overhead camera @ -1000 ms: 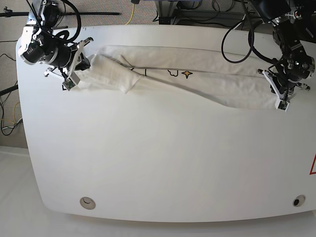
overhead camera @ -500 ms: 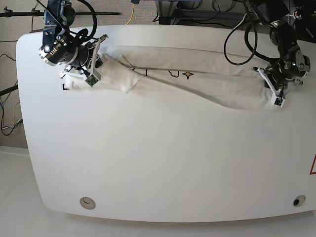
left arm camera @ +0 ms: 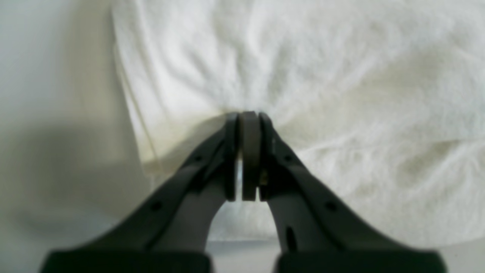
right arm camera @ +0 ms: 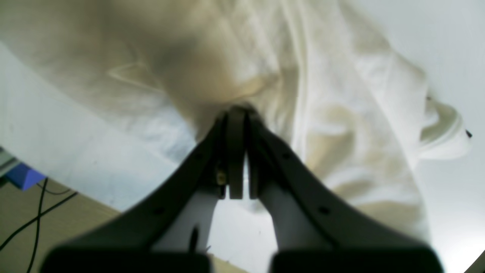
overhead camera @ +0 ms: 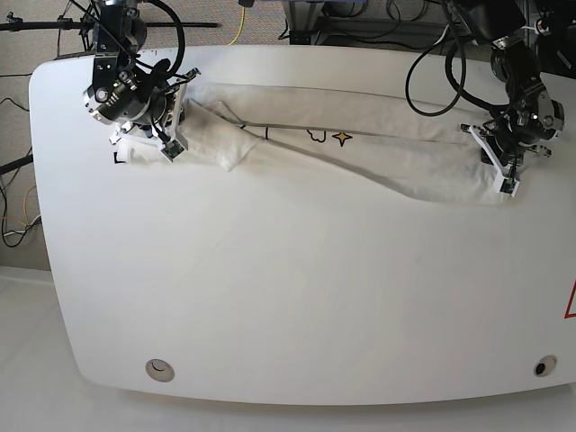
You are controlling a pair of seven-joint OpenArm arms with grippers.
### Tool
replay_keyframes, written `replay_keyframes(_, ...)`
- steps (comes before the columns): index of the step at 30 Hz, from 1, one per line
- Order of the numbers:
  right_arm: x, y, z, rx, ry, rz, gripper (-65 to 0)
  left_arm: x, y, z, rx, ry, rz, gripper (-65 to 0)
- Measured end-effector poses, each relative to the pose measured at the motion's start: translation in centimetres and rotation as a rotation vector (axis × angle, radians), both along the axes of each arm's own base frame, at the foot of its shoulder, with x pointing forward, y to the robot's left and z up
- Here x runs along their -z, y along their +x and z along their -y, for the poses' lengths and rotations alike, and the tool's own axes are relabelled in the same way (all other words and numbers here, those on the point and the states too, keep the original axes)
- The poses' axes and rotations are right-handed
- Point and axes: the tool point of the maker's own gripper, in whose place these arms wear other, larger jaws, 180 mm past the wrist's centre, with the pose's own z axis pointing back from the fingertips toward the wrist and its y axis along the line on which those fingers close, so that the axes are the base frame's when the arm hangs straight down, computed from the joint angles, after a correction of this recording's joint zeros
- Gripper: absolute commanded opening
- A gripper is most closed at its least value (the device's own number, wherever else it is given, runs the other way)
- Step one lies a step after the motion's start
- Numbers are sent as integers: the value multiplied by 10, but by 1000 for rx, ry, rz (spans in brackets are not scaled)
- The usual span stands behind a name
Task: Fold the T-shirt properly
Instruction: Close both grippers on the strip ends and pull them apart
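The white T-shirt point(overhead camera: 378, 148) lies stretched in a long, narrow band across the far part of the table point(overhead camera: 288, 297), with a small yellow star of its print point(overhead camera: 341, 137) showing. At the band's right end my left gripper point(overhead camera: 507, 184) is shut on the cloth. The left wrist view shows its tips point(left arm camera: 248, 115) pinching wrinkled fabric point(left arm camera: 303, 57). My right gripper point(overhead camera: 171, 151) is shut on the band's left end. The right wrist view shows its tips point(right arm camera: 237, 112) clamped on bunched cloth point(right arm camera: 322, 94) lifted off the table.
Two round holes point(overhead camera: 159, 368) point(overhead camera: 541, 366) sit near the table's front corners. A red mark point(overhead camera: 571, 301) shows at the right edge, and a small black mark point(overhead camera: 118, 159) lies left of the right gripper. Cables hang behind the table's far edge.
My right gripper has moved toward the table's middle and back, while the shirt's left end has stayed where it was. My left gripper has shifted slightly back and inward, still holding the right end.
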Motion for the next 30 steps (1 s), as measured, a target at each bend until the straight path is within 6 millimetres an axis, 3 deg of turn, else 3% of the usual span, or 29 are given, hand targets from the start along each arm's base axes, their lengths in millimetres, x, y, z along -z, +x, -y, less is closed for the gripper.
replay_keyframes(11,14,12,3,28,40,-4,-650,0,0,1,0,-1,3,-650)
replay_keyframes(23,14,28,-2,41,92,52,-650,-1,2,1,1,-1,9,-650)
replay_keyframes(30,11,36,-1,41,91,65,-650,-5,20,4,12,-6,21,-650)
